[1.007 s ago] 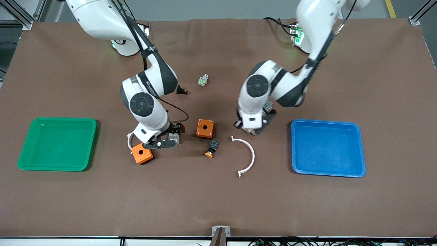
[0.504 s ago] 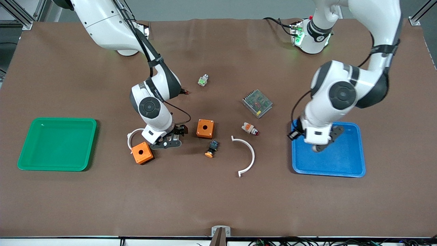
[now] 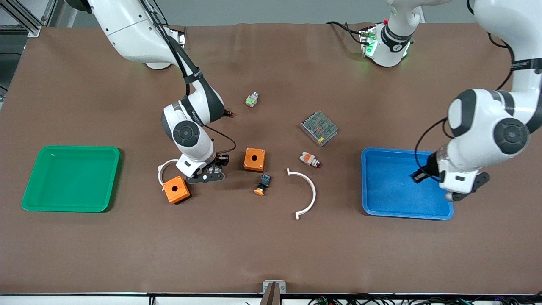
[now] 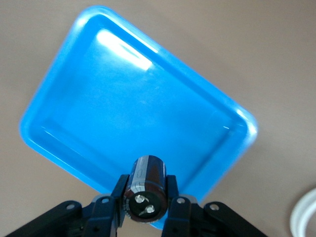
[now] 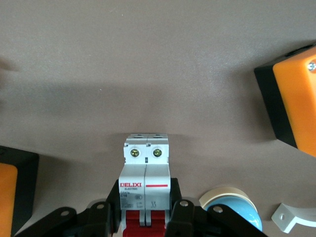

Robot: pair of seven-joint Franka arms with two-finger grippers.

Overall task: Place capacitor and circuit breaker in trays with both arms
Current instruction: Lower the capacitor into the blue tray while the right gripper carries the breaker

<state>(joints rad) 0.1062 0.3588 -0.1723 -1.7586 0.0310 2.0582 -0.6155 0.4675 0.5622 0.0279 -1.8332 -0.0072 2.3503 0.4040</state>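
Observation:
My left gripper [image 3: 460, 191] is shut on the capacitor [image 4: 146, 186], a stubby black cylinder with a reddish sheen. It holds it in the air over the edge of the blue tray [image 3: 402, 151] at the left arm's end. The tray's bare floor [image 4: 133, 98] fills the left wrist view. My right gripper [image 3: 210, 173] is low at the table between two orange boxes. Its fingers [image 5: 111, 217] press both sides of the circuit breaker [image 5: 146, 170], a white-grey block with red toggles. In the front view the breaker is hidden under the hand.
A green tray [image 3: 70, 178] lies at the right arm's end. Around the right gripper are orange boxes [image 3: 255, 159] [image 3: 177, 189], a white ring [image 3: 163, 169] and an orange-capped button [image 3: 262, 184]. Mid-table are a white arc [image 3: 307, 192], a mesh power supply [image 3: 319, 128] and a white-orange-red button [image 3: 309, 159].
My left arm has swung from mid-table to the blue tray, carrying the capacitor. My right gripper has shifted slightly and settled lower on the circuit breaker.

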